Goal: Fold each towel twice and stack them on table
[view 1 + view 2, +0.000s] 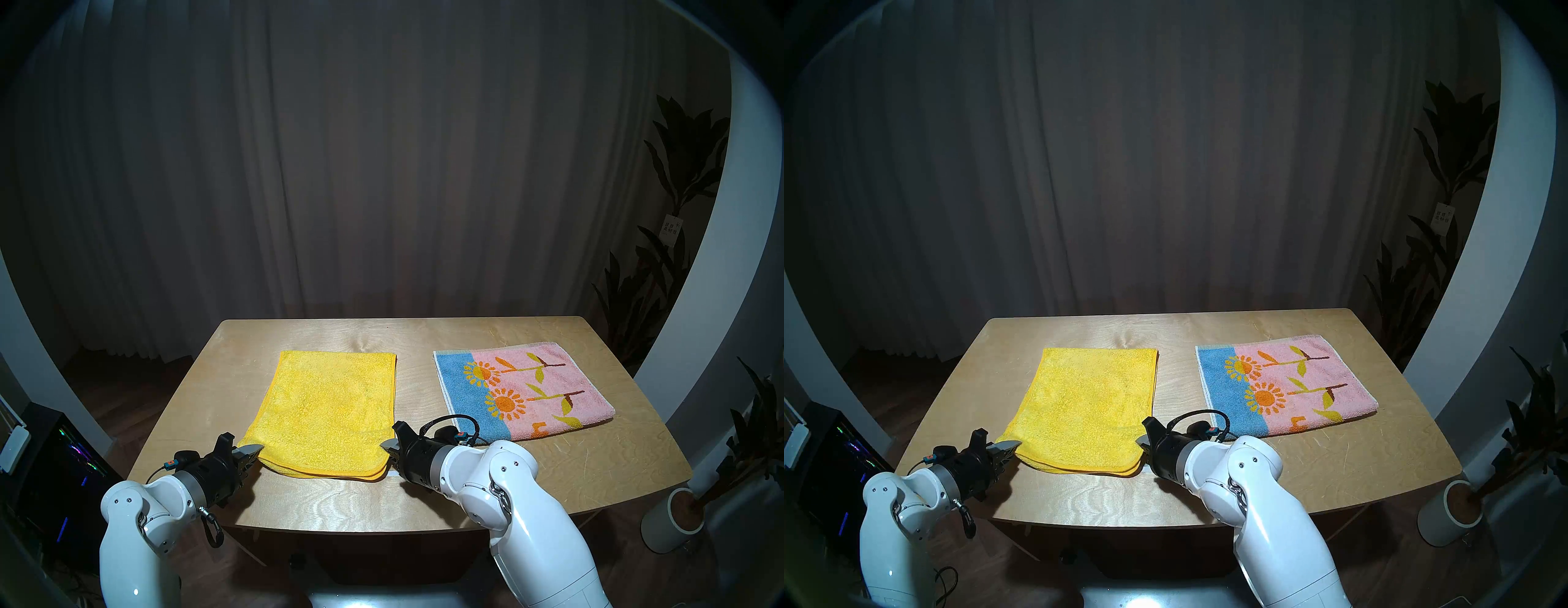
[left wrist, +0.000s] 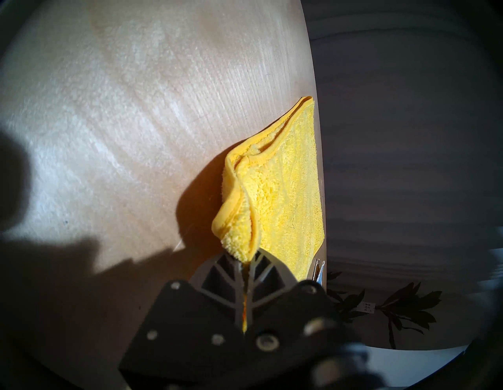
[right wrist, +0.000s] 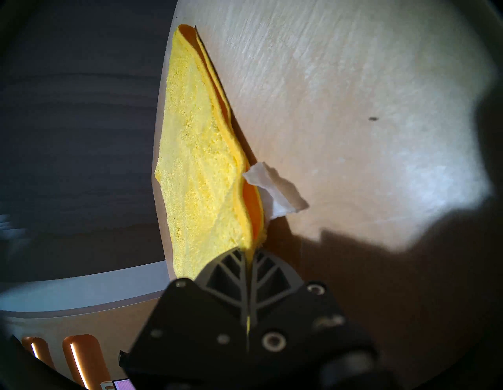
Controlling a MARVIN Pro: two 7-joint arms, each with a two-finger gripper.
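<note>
Yellow towel point(image 1: 329, 407) lies folded on the table point(image 1: 551, 479), left of the pink towel point(image 1: 526, 392). The left gripper point(image 1: 253, 451) and right gripper point(image 1: 387, 446) each pinch one near corner of it.

1. The room was dim; only the table point(image 1: 424, 501) was lit, from overhead, while the curtain point(image 1: 382, 170) behind it stayed murky.
2. Hard dark shadows fell on the table under both arms, and in the wrist views they swallowed the lower corners of the wood.
3. The yellow towel point(image 1: 326, 407) looked nearly blown out, with an orange shadow along its edge.
4. The fisheye bent everything around the table and left a black rim.
5. In the wrist views, the gripper bodies closest to the lens were soft and blurry.
</note>
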